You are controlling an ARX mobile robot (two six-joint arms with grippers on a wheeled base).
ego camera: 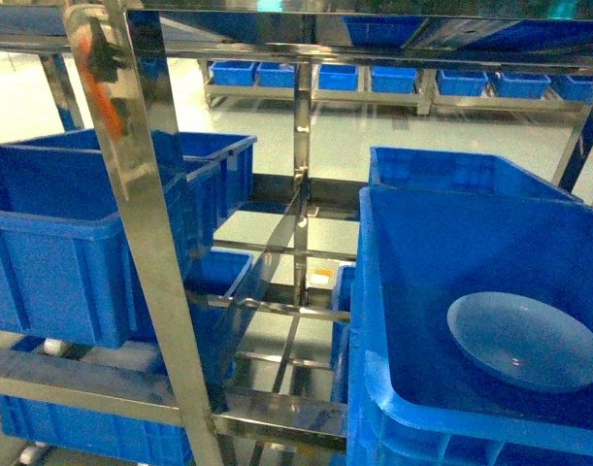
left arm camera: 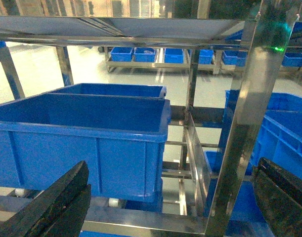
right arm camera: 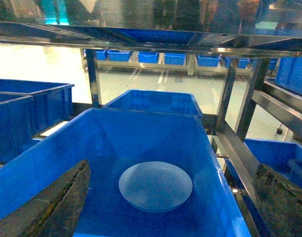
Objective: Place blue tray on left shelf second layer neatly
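The blue tray (ego camera: 526,340) is a pale, glossy round dish lying flat on the floor of a deep-blue crate (ego camera: 412,282) on the right side of the rack. In the right wrist view the tray (right arm camera: 155,186) lies below and ahead of my right gripper (right arm camera: 174,168), which is open and holds nothing. My left gripper (left arm camera: 171,165) is also open and empty, facing the left shelf second layer (left arm camera: 141,219), a polished steel tier on which a large blue crate (left arm camera: 81,143) stands. Neither gripper shows in the head view.
A mirror-steel upright (ego camera: 146,243) stands close in front and also crosses the left wrist view as the upright (left arm camera: 244,123). Slatted rails (ego camera: 277,320) divide left and right bays. More blue crates sit behind and below. Low racks with blue bins (ego camera: 374,83) line the far floor.
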